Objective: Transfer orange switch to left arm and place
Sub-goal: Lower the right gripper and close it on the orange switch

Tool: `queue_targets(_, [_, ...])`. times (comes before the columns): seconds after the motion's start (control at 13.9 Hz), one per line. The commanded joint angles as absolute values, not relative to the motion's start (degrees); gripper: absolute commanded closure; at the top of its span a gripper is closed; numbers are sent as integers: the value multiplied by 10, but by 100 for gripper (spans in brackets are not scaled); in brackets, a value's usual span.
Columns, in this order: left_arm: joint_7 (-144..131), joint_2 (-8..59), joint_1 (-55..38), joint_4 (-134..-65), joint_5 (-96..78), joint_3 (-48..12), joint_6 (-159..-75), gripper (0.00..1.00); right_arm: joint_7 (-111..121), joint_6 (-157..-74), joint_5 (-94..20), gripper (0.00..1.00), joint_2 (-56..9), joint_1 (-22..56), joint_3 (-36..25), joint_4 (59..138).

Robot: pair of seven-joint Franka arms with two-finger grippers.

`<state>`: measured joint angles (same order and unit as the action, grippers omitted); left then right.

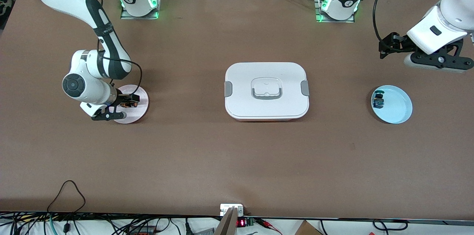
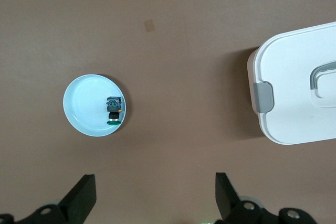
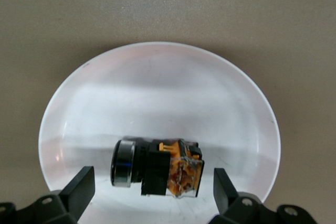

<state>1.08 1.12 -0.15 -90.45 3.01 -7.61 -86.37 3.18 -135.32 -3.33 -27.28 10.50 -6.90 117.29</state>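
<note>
The orange switch (image 1: 130, 104) lies on its side in a pink plate (image 1: 137, 94) at the right arm's end of the table. My right gripper (image 1: 127, 105) is down at the plate and open. In the right wrist view the switch (image 3: 157, 167) sits between its fingers (image 3: 83, 183) with a gap on each side. My left gripper (image 1: 437, 63) is open and empty, up over bare table at the left arm's end; its fingertips (image 2: 84, 192) show wide apart. The white box (image 1: 244, 94) stands closed at the table's middle, between the two arms.
A light blue plate (image 1: 398, 107) holding a small blue-and-teal switch (image 1: 378, 101) lies at the left arm's end, nearer the front camera than the left gripper. The left wrist view also shows that plate (image 2: 84, 103), that switch (image 2: 114, 109) and the box's corner (image 2: 294, 93).
</note>
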Motion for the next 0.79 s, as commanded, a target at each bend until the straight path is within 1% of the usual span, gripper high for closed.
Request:
queue_targets(0.0, [21, 18, 2, -887, 21, -76, -854, 0, 36, -1375, -42, 0, -285, 105, -68, 1178])
queue_targets(0.29, [21, 18, 2, -887, 21, -76, -854, 0, 32, -1372, -44, 0, -294, 105, -68, 1179])
queue_targets(0.36, [21, 18, 2, -887, 21, -76, -854, 0, 33, -1368, -44, 5, -294, 105, -68, 1179])
queue_targets(0.43, [21, 18, 2, -888, 21, -76, -854, 0, 33, -1365, -44, 35, -293, 105, -68, 1179])
queue_targets(0.5, [22, 18, 2, -887, 21, -76, -854, 0, 32, -1358, -44, 60, -291, 105, -68, 1178])
queue_targets(0.65, [21, 18, 2, -887, 21, -76, -854, 0, 36, -1337, -44, 84, -278, 105, -67, 1171])
queue_targets(0.72, [21, 18, 2, -887, 21, -76, -853, 0, 36, -1313, -45, 91, -269, 105, -64, 1155])
